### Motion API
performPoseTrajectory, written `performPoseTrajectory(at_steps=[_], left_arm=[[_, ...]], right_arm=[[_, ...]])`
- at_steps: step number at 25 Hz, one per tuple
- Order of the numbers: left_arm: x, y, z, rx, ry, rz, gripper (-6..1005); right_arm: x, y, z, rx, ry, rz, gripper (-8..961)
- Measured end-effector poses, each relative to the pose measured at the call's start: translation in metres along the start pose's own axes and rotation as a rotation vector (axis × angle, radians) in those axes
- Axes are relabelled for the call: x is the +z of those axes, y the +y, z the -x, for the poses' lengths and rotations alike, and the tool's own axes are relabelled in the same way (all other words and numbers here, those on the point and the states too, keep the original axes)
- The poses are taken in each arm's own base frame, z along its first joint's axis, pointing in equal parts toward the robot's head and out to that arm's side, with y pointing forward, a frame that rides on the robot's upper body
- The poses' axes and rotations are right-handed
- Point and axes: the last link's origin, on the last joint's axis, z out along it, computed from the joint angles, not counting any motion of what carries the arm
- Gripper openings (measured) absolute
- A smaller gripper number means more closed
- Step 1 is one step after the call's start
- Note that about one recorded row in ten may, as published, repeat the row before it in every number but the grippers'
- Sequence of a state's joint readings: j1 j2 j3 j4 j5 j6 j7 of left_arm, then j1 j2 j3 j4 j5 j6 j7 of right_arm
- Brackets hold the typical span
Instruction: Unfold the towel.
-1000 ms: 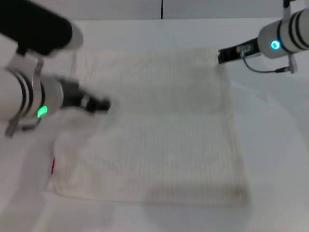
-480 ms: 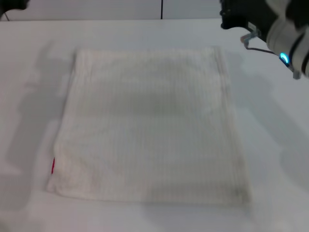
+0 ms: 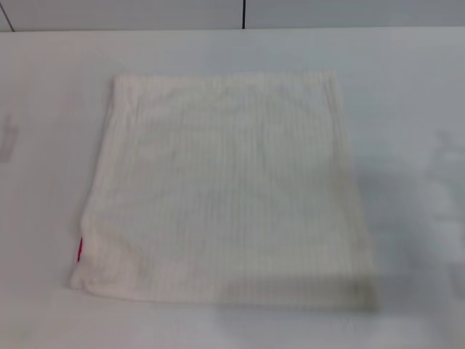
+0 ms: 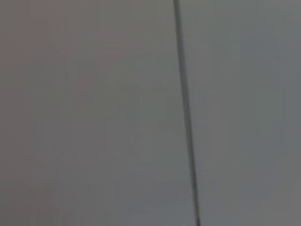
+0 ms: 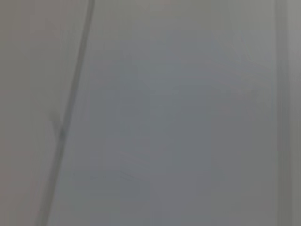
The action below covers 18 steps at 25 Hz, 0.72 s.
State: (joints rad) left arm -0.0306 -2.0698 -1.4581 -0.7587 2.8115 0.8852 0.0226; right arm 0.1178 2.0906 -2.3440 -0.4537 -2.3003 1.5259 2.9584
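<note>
1. You have the towel [image 3: 225, 189] lying flat and spread open on the white table [image 3: 407, 87], roughly square, with its red tag [image 3: 79, 249] on the edge toward the robot's left, near the front corner.
2. You will find neither gripper in the head view, and both wrist views show only a plain grey surface with a dark line, so you cannot tell from here whether either gripper's fingers are apart or together.
3. Judged from how it lies, the unfolding looks complete (no folded layer is visible).
4. Your main risk is an arm coming back low across the table: it could snag an edge and drag the cloth into a wrinkle or fold.
5. The near left corner by the tag looks slightly rumpled, so you should avoid brushing it.
</note>
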Motion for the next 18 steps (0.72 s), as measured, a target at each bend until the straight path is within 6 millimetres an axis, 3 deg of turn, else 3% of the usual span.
performPoseTrajectory(at_steps=[1,3,10,18], left_arm=[[-0.007,-0.008,0.012,-0.008,-0.006,-0.036,811],[-0.011,-0.013,0.02,-0.01,-0.017,-0.054,811],[-0.016,-0.015,0.038,0.0,-0.073,-0.053,811],[-0.023,-0.017,0.043,0.007,-0.095,-0.055,811]], right_arm=[[-0.014,-0.02,0.003,-0.054,-0.031,-0.062,106],[-0.02,-0.032,0.003,-0.079,-0.032,-0.114,107],[-0.02,-0.033,-0.007,-0.075,0.043,-0.133,111],[-0.016,-0.028,-0.014,-0.066,0.086,-0.114,407]])
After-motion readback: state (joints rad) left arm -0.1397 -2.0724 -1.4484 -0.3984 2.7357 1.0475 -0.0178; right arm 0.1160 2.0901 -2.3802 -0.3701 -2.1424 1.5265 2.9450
